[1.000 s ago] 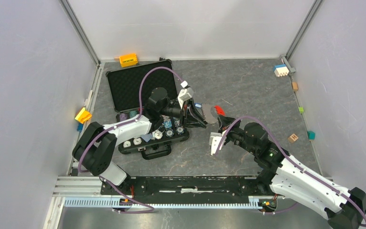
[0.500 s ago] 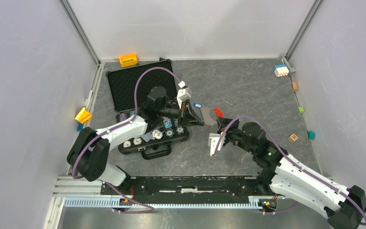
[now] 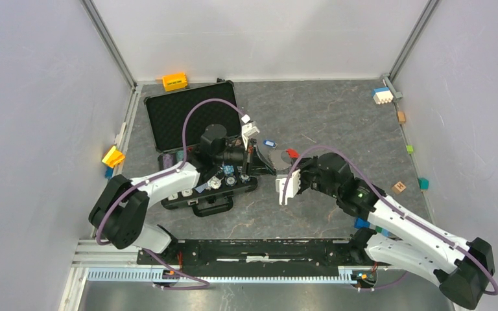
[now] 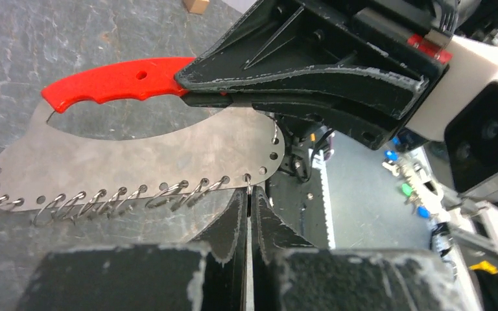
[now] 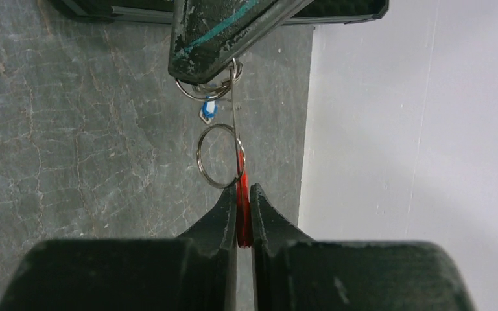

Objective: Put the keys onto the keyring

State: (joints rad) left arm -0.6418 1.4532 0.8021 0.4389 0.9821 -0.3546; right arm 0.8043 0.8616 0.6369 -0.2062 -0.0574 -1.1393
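The keyring (image 4: 136, 152) is a flat grey metal plate with a red strip (image 4: 113, 81) and a row of small wire rings along its curved edge. It hangs between both grippers near the table's middle (image 3: 279, 159). My left gripper (image 4: 249, 197) is shut on the end ring of that row. From the other side my right gripper (image 5: 244, 191) is shut on the red strip (image 5: 242, 194). A larger loose ring (image 5: 219, 155) dangles there. One key with a blue head (image 3: 270, 142) lies on the table just behind; the right wrist view shows that key (image 5: 209, 110) too.
An open black case (image 3: 191, 116) with a tray of watches sits under the left arm. An orange block (image 3: 174, 81), a yellow block (image 3: 113, 156), a white and blue block (image 3: 382, 95) and a wooden cube (image 3: 399, 187) lie near the walls.
The left gripper has closed on a ring and hardly moved. The right arm has shifted slightly left with the red strip.
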